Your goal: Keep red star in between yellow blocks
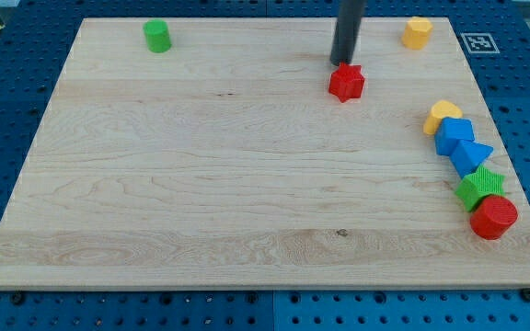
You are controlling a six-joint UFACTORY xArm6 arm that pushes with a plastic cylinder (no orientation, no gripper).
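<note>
The red star (346, 83) lies near the view's top, right of centre, on the wooden board (201, 184). My tip (341, 62) stands just above the star's top-left edge, touching it or nearly so. A yellow hexagon block (418, 32) sits at the top right, to the star's upper right. A second yellow block (443, 114), rounded on top, lies at the right edge, to the star's lower right.
Below the second yellow block runs a row down the right edge: a blue block (454, 135), a blue triangle (472, 156), a green star (479, 188) and a red cylinder (493, 217). A green cylinder (157, 36) stands at the top left.
</note>
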